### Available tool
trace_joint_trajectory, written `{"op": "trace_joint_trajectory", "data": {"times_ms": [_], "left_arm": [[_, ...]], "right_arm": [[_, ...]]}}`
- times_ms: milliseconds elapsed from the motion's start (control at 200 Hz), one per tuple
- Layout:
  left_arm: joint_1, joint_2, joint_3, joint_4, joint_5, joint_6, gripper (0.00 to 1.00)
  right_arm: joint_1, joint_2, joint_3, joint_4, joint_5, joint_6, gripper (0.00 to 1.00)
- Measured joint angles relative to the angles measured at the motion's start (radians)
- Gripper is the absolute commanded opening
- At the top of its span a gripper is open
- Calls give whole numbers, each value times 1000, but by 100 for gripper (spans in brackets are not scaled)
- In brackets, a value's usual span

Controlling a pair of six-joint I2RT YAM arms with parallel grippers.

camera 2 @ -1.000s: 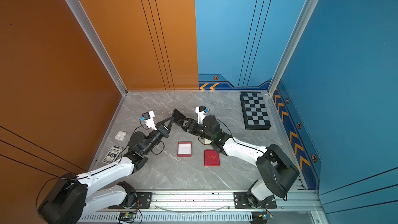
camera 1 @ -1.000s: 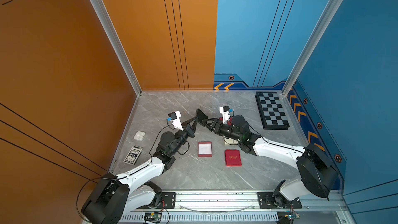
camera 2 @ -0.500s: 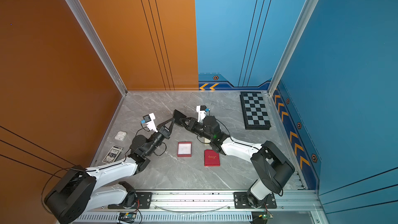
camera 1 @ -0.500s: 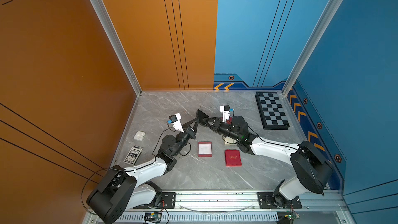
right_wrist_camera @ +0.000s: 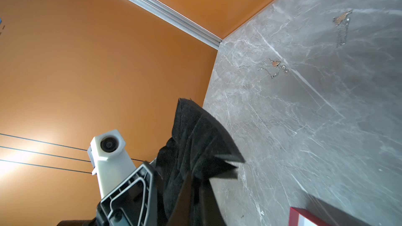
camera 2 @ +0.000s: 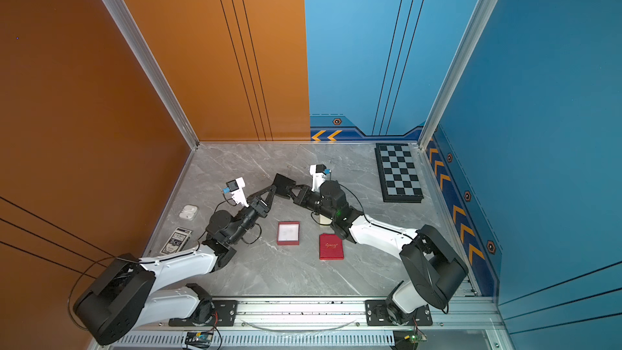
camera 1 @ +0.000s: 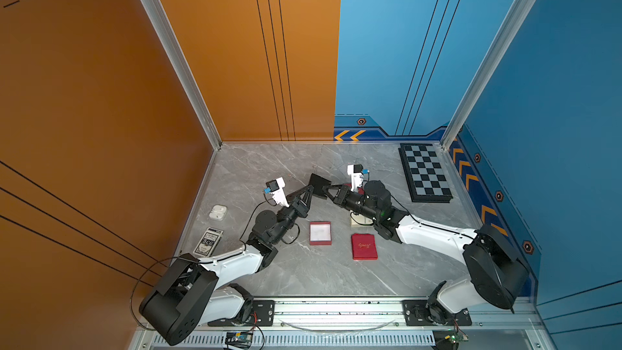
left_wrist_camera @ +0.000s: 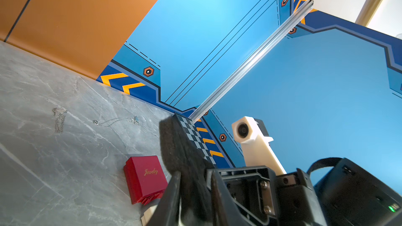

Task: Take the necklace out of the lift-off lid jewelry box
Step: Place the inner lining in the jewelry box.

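The red jewelry box base [camera 1: 320, 233] lies open on the marble, its white inside showing nothing clear. Its red lid [camera 1: 363, 246] lies flat to the right. Behind them a black foam pad [camera 1: 318, 183] hangs in the air between both arms. My right gripper [right_wrist_camera: 195, 177] is shut on its edge. My left gripper [left_wrist_camera: 192, 175] has its jaws slightly parted, with the pad [left_wrist_camera: 176, 146] between them. A silver necklace [left_wrist_camera: 117, 121] and a second chain [left_wrist_camera: 58, 119] lie on the table at the back.
A closed red box marked Jewelry [left_wrist_camera: 144, 178] stands under my right arm behind a beige block [camera 1: 360, 222]. A chessboard [camera 1: 424, 173] lies back right. An earbud case [camera 1: 217, 212] and a card deck [camera 1: 208, 242] lie by the left wall.
My right gripper has closed on the black foam pad. My left gripper's jaws have loosened around it, and the pad has stayed where the two arms meet.
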Motion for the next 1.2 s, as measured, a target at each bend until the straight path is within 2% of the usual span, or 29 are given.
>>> {"op": "trace_joint_trajectory", "data": {"times_ms": [250, 546, 856, 1201], "left_arm": [[2, -37, 0, -212, -3, -3, 37], [2, -117, 63, -623, -38, 61, 37], [-5, -190, 151, -980, -60, 169, 35], [-72, -191, 153, -1143, -60, 219, 32]], "right_arm": [[-1, -104, 0, -236, 18, -113, 7], [8, -122, 0, -430, 18, -204, 7], [63, -46, -17, -450, 18, -221, 5], [116, 88, -23, -399, 45, -197, 3]]}}
